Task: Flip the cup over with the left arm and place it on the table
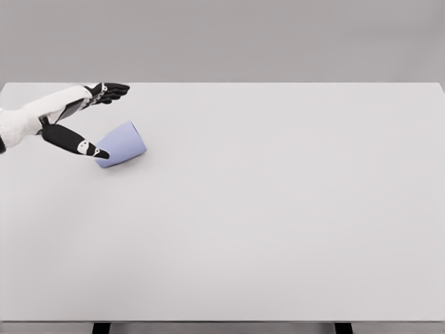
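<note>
One cup (pixel 121 144) lies on its side near the worktop's (pixel 278 223) far-left corner | long axis runs diagonally | left hand (pixel 90 118) spread, thumb tip touching cup's near end, fingers beyond it.

Pale lavender cup (pixel 120 144) lies tipped on its side; far left of white table (pixel 278 209).
</note>
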Action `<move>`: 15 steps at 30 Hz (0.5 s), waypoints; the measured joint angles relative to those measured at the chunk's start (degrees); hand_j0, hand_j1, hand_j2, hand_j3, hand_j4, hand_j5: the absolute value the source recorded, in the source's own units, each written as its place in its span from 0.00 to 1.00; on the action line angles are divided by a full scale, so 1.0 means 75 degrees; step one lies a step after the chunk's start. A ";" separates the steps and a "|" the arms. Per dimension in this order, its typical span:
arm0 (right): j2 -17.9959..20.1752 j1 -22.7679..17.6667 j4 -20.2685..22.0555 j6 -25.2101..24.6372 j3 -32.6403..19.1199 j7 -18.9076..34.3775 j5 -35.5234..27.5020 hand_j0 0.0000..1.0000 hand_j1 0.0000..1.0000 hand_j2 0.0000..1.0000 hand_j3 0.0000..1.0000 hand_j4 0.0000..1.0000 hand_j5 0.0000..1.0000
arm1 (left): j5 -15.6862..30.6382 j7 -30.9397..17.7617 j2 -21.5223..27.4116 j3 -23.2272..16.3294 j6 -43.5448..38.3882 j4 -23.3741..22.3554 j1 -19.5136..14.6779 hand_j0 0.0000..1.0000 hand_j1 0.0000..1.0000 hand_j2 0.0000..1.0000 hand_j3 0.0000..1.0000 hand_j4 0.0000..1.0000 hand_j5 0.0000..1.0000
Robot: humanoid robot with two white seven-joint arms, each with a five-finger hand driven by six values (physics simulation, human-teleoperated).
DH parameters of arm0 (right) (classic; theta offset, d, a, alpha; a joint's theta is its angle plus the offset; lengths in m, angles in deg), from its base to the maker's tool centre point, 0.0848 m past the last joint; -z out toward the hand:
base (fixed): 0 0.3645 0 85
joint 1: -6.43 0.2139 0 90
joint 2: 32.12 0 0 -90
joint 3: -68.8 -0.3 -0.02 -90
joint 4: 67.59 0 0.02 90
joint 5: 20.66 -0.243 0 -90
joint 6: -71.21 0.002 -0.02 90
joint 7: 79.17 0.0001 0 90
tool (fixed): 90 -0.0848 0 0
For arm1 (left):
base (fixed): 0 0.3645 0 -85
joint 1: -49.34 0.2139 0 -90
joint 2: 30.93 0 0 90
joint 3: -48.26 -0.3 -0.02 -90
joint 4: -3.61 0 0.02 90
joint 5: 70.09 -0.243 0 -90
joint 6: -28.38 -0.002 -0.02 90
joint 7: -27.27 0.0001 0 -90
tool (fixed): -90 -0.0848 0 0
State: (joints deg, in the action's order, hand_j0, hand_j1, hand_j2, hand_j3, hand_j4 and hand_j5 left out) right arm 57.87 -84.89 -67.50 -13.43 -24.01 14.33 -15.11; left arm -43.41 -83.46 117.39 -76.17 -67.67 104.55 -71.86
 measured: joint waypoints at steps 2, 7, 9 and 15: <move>0.0000 0.0000 0.0001 0.0000 0.0000 0.0000 0.0000 1.00 1.00 1.00 1.00 1.00 1.00 | -0.0363 0.0413 -0.0195 -0.0230 -0.0332 0.0001 0.0012 1.00 1.00 1.00 1.00 1.00 1.00; 0.0000 0.0000 0.0000 0.0000 0.0000 0.0000 0.0001 1.00 1.00 1.00 1.00 1.00 1.00 | -0.1123 0.0891 -0.0511 -0.0450 -0.0670 0.0003 0.0164 1.00 1.00 1.00 1.00 1.00 1.00; 0.0000 0.0000 0.0000 0.0000 0.0000 0.0000 0.0000 1.00 1.00 1.00 1.00 1.00 1.00 | -0.1345 0.0962 -0.0637 -0.0484 -0.0801 0.0004 0.0152 1.00 1.00 1.00 1.00 1.00 1.00; 0.0000 0.0000 0.0000 0.0000 0.0000 0.0000 0.0000 1.00 1.00 1.00 1.00 1.00 1.00 | -0.1906 0.1168 -0.1004 -0.0586 -0.1278 -0.0001 0.0199 1.00 1.00 1.00 1.00 1.00 1.00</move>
State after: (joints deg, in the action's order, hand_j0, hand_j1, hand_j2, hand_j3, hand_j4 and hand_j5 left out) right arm 57.87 -84.89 -67.49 -13.43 -24.01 14.33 -15.11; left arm -57.70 -74.70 109.86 -80.56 -77.25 104.55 -70.37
